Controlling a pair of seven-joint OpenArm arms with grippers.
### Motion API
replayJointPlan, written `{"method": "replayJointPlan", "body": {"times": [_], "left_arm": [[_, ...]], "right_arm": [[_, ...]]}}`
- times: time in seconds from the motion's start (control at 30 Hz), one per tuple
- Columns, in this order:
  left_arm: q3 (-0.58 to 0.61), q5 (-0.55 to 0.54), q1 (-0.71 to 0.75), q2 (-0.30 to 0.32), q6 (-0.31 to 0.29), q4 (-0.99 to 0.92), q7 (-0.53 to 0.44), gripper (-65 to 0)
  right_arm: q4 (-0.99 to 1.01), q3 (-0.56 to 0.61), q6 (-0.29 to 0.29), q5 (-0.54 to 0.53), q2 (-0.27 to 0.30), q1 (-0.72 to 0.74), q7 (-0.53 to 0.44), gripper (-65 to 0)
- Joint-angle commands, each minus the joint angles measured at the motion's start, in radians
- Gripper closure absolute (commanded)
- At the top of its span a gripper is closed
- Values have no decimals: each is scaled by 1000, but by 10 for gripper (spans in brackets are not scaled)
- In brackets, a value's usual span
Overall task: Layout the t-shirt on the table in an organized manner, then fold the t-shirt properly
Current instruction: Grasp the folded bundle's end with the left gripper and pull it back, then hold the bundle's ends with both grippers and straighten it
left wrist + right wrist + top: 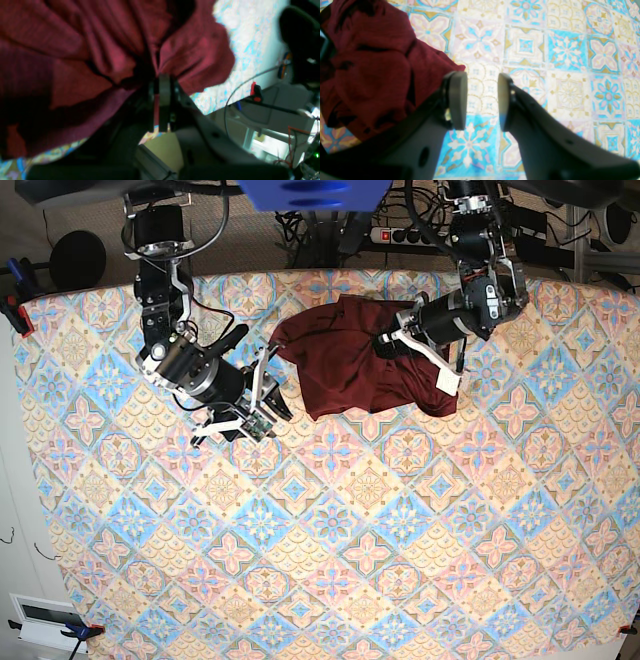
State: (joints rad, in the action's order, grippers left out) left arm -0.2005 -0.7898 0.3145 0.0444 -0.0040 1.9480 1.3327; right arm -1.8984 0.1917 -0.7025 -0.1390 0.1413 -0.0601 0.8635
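The left pincer (pixel 163 82) is pinching a bunch of the t-shirt (pixel 350 365), lying crumpled at the far middle of the surface (pixel 330 560), so it might be grabbing many layers, while the right pincer (pixel 482 100) is hanging spread and empty.

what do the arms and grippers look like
Both arms are black, jointed, with silver-ringed cylindrical joints and black cables along them. The left gripper and right gripper have dark grey angled fingers with flat pale grey pads; in the base view, white finger parts show.
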Motion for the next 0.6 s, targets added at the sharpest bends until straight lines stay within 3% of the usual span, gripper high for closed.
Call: {"method": "replayJointPlan", "body": {"times": [0.0, 0.17, 0.4, 0.57], "left_arm": [[-14, -20, 10, 12, -6, 44, -9, 0], [-92, -58, 53, 21, -6, 77, -6, 0], [-205, -204, 127, 121, -6, 77, -9, 0], [-218, -210, 151, 153, -6, 77, -9, 0]], "right_arm": [[-22, -4, 4, -18, 2, 7, -25, -188], [-22, -4, 4, -18, 2, -2, -25, -188], [-22, -4, 4, -18, 2, -2, -25, -188], [-23, 2, 4, -18, 2, -11, -23, -188]]}}
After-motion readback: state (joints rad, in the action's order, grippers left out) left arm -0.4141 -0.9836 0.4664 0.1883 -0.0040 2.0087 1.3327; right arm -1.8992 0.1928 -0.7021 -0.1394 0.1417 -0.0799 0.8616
